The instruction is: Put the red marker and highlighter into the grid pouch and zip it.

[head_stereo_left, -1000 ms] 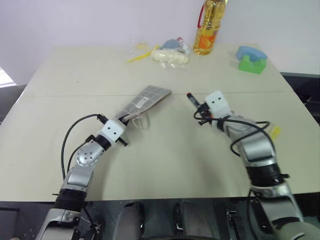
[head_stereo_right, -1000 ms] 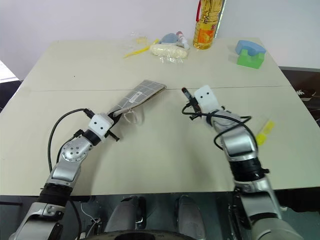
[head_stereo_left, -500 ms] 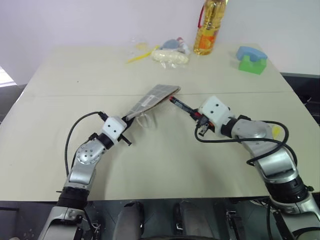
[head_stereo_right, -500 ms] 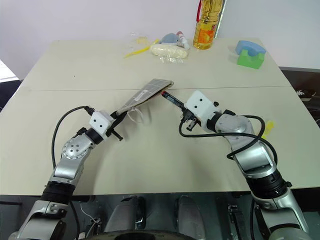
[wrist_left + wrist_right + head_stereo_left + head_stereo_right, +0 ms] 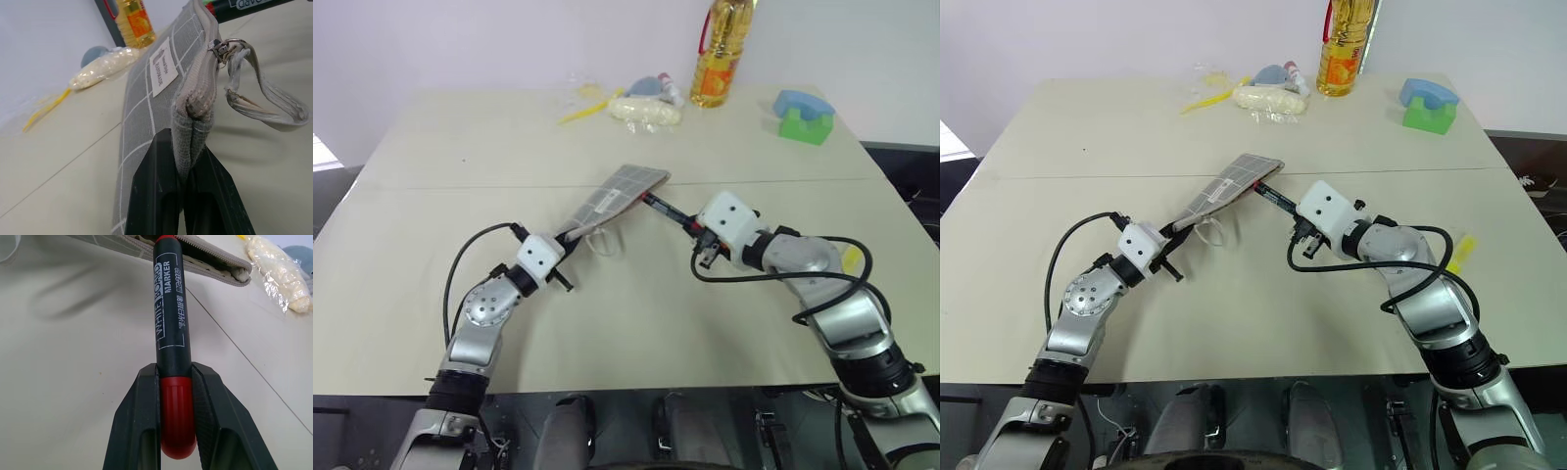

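Observation:
My left gripper is shut on the near end of the grid pouch, a grey fabric pouch with white grid lines. The pouch is held off the table, slanting away to the right. In the left wrist view the fingers pinch the pouch, and its ring pull with a white strap hangs loose. My right gripper is shut on the red marker. The marker's far tip reaches the pouch's open zip edge. The yellow highlighter lies on the table beyond my right forearm.
At the table's far edge stand an oil bottle and a blue and green block. A plastic bag of white stuff and a thin yellow stick lie there too. A seam crosses the table behind the pouch.
My right gripper swung left with the marker, bringing its tip from beside the pouch up to the pouch's far open edge. The pouch's far end shifted slightly right.

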You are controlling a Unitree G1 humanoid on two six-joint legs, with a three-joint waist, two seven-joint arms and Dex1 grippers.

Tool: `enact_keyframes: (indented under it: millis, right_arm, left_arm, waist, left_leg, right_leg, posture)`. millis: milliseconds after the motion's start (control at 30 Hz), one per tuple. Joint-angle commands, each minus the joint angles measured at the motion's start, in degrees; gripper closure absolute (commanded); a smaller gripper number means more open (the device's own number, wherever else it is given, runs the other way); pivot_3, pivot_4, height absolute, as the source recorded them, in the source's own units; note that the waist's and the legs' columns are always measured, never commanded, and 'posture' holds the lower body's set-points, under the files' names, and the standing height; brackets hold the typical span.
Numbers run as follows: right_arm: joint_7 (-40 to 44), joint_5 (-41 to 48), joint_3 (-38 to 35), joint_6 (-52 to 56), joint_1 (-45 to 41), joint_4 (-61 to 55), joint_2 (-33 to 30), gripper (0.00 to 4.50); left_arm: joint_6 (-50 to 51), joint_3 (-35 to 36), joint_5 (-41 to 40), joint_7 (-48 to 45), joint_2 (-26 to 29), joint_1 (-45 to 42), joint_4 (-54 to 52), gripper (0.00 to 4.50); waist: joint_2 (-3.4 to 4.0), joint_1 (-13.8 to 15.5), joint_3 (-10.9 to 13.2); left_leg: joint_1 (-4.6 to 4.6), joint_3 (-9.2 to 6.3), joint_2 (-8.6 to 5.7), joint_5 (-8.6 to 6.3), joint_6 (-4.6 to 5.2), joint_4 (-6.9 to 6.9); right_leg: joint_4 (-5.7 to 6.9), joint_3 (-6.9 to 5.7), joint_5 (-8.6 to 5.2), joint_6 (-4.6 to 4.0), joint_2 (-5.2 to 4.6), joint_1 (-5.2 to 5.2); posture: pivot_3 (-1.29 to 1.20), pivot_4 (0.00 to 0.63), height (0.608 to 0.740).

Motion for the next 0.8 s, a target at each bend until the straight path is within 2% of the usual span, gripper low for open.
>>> enact_keyframes:
  millis: [33, 433, 633, 800]
  right_arm:
    - [1.4, -2.0, 1.1, -2.5, -1.8, -1.4, -2.0, 4.17]
    - [3.3, -5.2, 2.2, -4.8, -2.8, -1.1, -3.0, 4.17]
    - [2.9, -9.4, 2.4, -7.3, -2.9, 2.6, -6.6, 4.17]
    - [3.4, -8.4, 0.0, -6.9, -2.3, 3.7, -6.3, 4.17]
  left_arm:
    - [-2.1, -0.7, -0.4, -1.7, 0.8, 0.3, -2.5, 4.50]
    - [-1.8, 0.0, -2.1, -4.7, 2.0, 0.8, -2.3, 4.50]
    - [-0.4, -0.4, -4.3, -7.3, 2.3, 1.7, -3.5, 4.50]
    - [1.4, 0.6, -5.5, -7.1, 1.8, 1.8, -3.8, 4.50]
  waist:
    - [0.00, 0.0, 0.0]
    - [0.00, 0.0, 0.0]
    - [0.00, 0.0, 0.0]
    - [0.00, 0.0, 0.0]
  left_leg:
    - [0.00, 0.00, 0.00, 0.00, 0.00, 0.00]
    - [0.00, 0.00, 0.00, 0.00, 0.00, 0.01]
    - [0.00, 0.00, 0.00, 0.00, 0.00, 0.02]
    - [0.01, 0.00, -0.01, 0.00, 0.00, 0.02]
  right_leg:
    - [0.00, 0.00, 0.00, 0.00, 0.00, 0.00]
    - [0.00, 0.00, 0.00, 0.00, 0.00, 0.00]
    - [0.00, 0.00, 0.00, 0.00, -0.01, 0.01]
    - [0.01, 0.00, 0.00, 0.00, -0.01, 0.02]
  posture:
    - [0.00, 0.150, 0.740]
    - [0.00, 0.150, 0.740]
    - [0.00, 0.150, 0.740]
    - [0.00, 0.150, 0.740]
